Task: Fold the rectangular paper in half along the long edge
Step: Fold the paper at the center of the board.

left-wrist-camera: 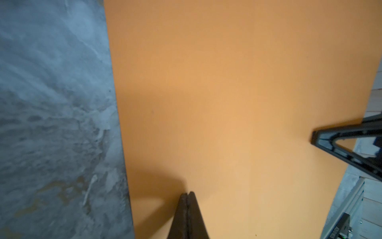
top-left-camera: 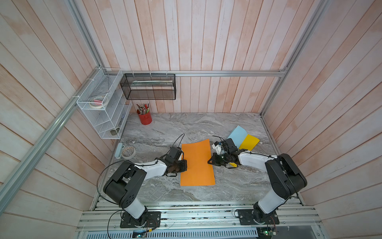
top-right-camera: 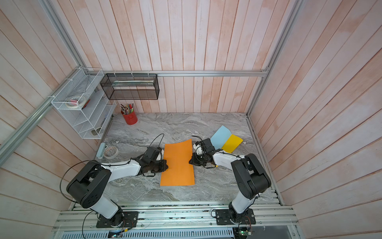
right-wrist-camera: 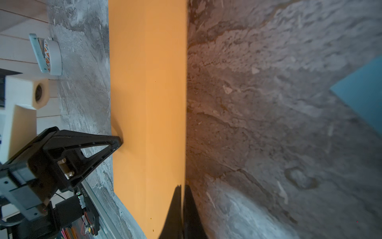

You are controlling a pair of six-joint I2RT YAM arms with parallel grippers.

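You are working over a grey marbled tabletop (top-left-camera: 165, 132) boxed in by pale pink plank walls (top-left-camera: 206, 41), with an aluminium frame rail (top-left-camera: 227, 73) running across the back wall. The orange paper (top-left-camera: 197, 163) is lying mid-table between the two arms, its long edges running from the near side toward the back wall.

The right gripper (right-wrist-camera: 182, 187) is pinching the paper's right long edge between closed fingers, and that edge is rising off the marble. The left gripper (left-wrist-camera: 187, 195) is closed too, its tips sitting over the sheet just inside the left long edge. You cannot tell whether it is gripping paper or only pressing on it. The far short edge is bowing rather than lying straight.

A blue sheet (top-left-camera: 237, 134) and a yellow sheet (top-left-camera: 250, 142) are lying overlapped just behind the right wrist. A red pencil cup (top-left-camera: 145, 119), a white wire rack (top-left-camera: 103, 115) and a black mesh basket (top-left-camera: 148, 87) are crowding the back left corner. Tape rolls (top-left-camera: 128, 151) are sitting by the left wall, near the left arm. Bare marble is showing behind the paper and in front of it.
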